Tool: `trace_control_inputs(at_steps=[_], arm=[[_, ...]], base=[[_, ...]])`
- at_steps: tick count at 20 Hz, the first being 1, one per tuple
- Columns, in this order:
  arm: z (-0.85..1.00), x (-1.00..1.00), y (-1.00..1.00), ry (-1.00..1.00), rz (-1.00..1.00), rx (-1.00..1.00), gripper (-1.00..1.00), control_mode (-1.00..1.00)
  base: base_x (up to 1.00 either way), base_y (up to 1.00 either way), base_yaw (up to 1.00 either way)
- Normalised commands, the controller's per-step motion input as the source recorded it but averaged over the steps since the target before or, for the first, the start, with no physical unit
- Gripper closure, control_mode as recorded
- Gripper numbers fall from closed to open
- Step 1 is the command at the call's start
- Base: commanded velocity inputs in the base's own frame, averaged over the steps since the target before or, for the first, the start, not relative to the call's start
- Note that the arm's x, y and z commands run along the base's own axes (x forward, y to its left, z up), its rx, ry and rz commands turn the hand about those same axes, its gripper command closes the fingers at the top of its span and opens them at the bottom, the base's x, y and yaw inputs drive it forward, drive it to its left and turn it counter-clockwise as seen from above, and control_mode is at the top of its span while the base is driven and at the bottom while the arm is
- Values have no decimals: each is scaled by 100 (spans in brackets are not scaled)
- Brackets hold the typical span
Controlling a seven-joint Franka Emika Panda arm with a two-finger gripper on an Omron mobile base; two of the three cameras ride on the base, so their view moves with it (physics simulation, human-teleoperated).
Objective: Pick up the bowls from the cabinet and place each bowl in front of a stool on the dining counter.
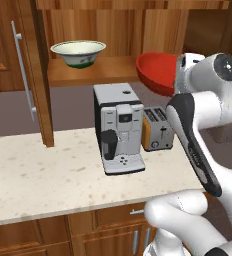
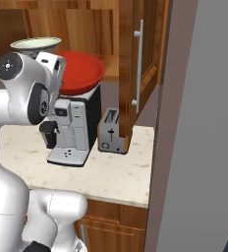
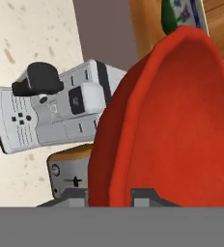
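The cabinet (image 1: 38, 75) stands open above the table (image 1: 43, 175), its door with the long silver bar handle (image 1: 23, 75) swung out at the left, and the plank shelf (image 1: 88, 75) inside runs above the table's back edge. On that shelf, towards its left end, sits the cream-white bowl (image 1: 78, 53) with its green band, upright and untouched. Below the shelf, on the table near its back edge, stand the coffee machine (image 1: 117, 127) and, just beside it on the right, the toaster (image 1: 157, 129). The red bowl (image 1: 155, 72) is off the shelf and in the air over these two appliances, tipped so that its hollow faces partly sideways. The gripper (image 3: 109, 193) holds it by the rim: in the hand view one of the fingers (image 3: 145, 195) lies inside the bowl and the other outside, clenched on the red wall between them. The bowl thus spreads straight out ahead of the fingers, with the coffee machine close beneath it and the shelf edge close behind it. By judgement, the coming move turns on that narrow spot: the bowl must come back towards the robot and clear of the open door and the machine's top before it can be carried to the dining counter.
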Motion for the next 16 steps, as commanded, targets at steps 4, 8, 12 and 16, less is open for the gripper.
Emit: trace_control_inputs(at_steps=[4, 8, 12, 16], arm=[[15, -94, -1, 13, 43, -13, 100, -100], [0, -74, -1, 14, 27, -17, 100, -100], [-11, -44, 0, 14, 4, -28, 100, -100], [-14, -24, 0, 8, -4, -20, 100, -100]], base=[[0, 0, 0], [0, 0, 0], [0, 0, 0], [0, 0, 0]])
